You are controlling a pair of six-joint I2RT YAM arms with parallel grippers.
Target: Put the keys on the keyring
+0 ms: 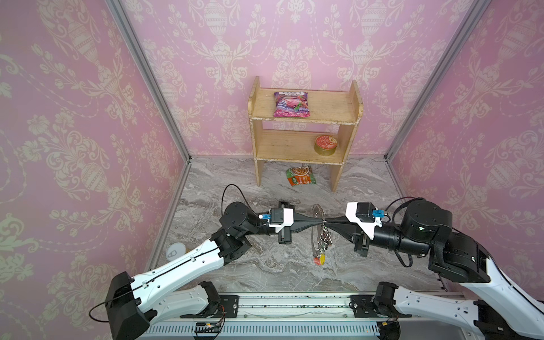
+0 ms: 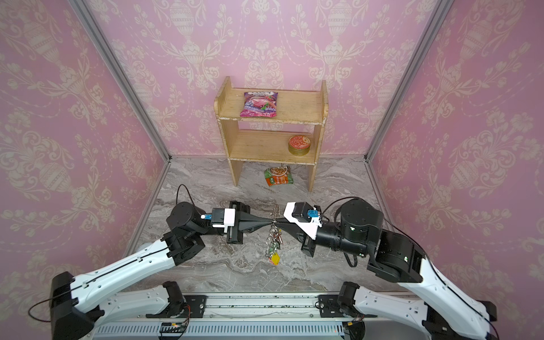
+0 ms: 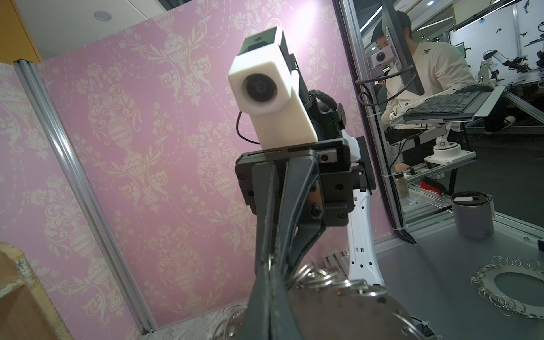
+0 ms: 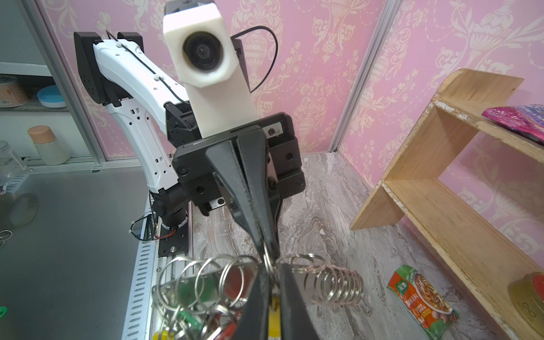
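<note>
Grey-brown keyring (image 3: pixel 338 315), held clear of the marbled table (image 1: pixel 235 265) and seen edge-on in both top views, stands upright between the two arms. Its silver loops (image 4: pixel 332 284) fan along the outer rim. The left gripper (image 1: pixel 321 221) reaches in from the left with its jaws pressed together on the rim of the keyring. The right gripper (image 1: pixel 327 221) reaches in from the right and meets it tip to tip, its jaws likewise drawn together on one of the loops. The keys (image 1: pixel 321 259) hang in a cluster below the gripper tips, above the table, with a yellow tag (image 2: pixel 276 259) and a red tag (image 1: pixel 317 260) outermost. A green tag (image 4: pixel 185 290) shows among the loops in the right wrist view. Well behind, against the pink wall, is a wooden shelf (image 1: pixel 304 117). It carries a pink packet (image 1: pixel 292 104) on its upper board and a round tin (image 1: pixel 326 144) on its lower. A green-and-orange packet (image 1: pixel 300 176) lies on the table beneath.
</note>
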